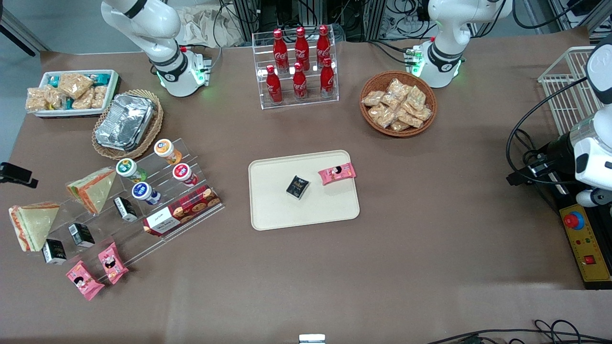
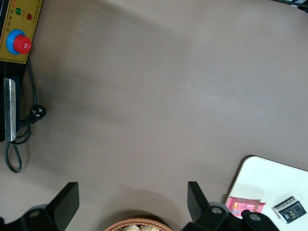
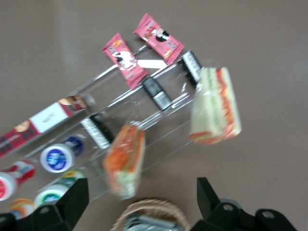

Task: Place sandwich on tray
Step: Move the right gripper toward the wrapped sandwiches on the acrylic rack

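Note:
The sandwich (image 1: 33, 224), a clear-wrapped pale wedge with a red, orange and green edge, leans at the working arm's end of the clear stepped rack (image 1: 143, 200). It also shows in the right wrist view (image 3: 214, 108). A similar wedge with a broad orange face (image 1: 93, 188) stands beside it on the rack. The cream tray (image 1: 287, 210) lies mid-table and holds a black packet (image 1: 297, 186) and a pink snack pack (image 1: 337, 173). My gripper (image 3: 142, 202) is open and empty, high over the rack, apart from both wedges. It shows at the far left edge of the front view.
The rack also carries small cups (image 1: 143, 192), black boxes (image 1: 81, 234), a biscuit box (image 1: 181, 210) and pink packs (image 1: 112, 267). A foil tray in a wicker basket (image 1: 126, 122), a white tub of snacks (image 1: 71, 91), a cola rack (image 1: 299, 67) and a snack basket (image 1: 398, 102) stand farther from the camera.

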Available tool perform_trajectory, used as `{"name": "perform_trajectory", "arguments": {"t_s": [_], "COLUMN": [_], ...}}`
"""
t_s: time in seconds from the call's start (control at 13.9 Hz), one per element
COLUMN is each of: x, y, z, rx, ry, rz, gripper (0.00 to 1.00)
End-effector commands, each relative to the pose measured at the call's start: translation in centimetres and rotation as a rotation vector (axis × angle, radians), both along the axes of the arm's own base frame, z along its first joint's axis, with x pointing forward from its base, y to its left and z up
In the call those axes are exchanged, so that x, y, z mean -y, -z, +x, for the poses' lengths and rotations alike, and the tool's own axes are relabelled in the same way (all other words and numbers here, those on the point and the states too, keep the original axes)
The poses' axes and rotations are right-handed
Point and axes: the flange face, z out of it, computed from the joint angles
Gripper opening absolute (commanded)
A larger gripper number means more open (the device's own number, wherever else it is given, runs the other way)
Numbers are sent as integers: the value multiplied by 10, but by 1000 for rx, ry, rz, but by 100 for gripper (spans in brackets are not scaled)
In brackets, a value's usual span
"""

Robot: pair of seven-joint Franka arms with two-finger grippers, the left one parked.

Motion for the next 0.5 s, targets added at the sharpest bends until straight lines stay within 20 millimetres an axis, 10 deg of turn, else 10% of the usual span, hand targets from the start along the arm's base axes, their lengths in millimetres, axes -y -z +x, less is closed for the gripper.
{"name": "perform_trajectory", "arguments": {"t_s": [0.0,0.43], "x": [35,76], "y": [24,79], "z": [8,17], "rx": [14,29], "ry": [-70,-34], "rz": [28,68], "gripper": [100,100]}}
